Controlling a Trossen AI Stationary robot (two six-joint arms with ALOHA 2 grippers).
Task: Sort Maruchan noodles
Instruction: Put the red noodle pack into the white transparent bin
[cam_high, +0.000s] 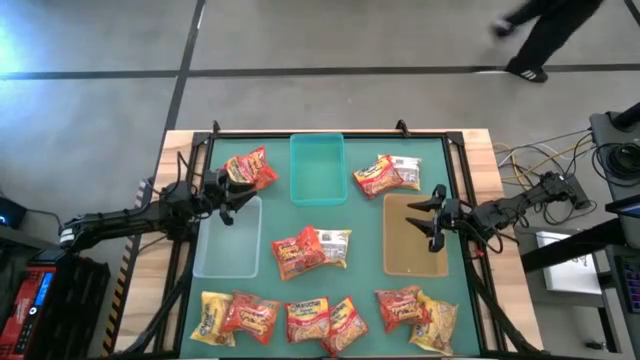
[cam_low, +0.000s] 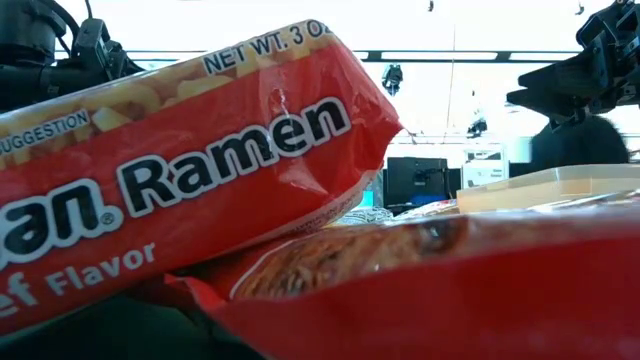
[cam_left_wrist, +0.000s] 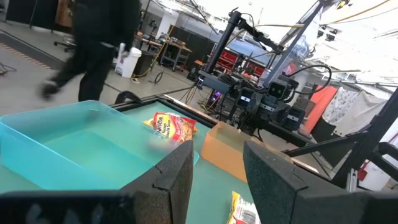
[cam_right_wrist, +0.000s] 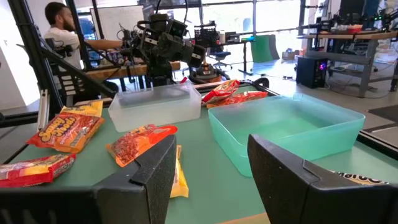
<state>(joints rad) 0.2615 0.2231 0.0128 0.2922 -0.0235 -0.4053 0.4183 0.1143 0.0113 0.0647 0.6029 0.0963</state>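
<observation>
Both sets of jaws stood open, nothing between them: left gripper (cam_high: 232, 205) above the clear bin (cam_high: 228, 240), right gripper (cam_high: 435, 215) over the tan bin (cam_high: 414, 236). Noodle packets (cam_high: 311, 249) lay loose mid-table and along the near edge (cam_high: 325, 320); teal bin (cam_high: 318, 170) empty. Looked like between picks; next move probably needs a descent onto one packet.

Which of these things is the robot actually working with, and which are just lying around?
Part of the job:
ramen packets
teal bin
clear bin
tan bin

Just lying about:
cables beside the table
</observation>
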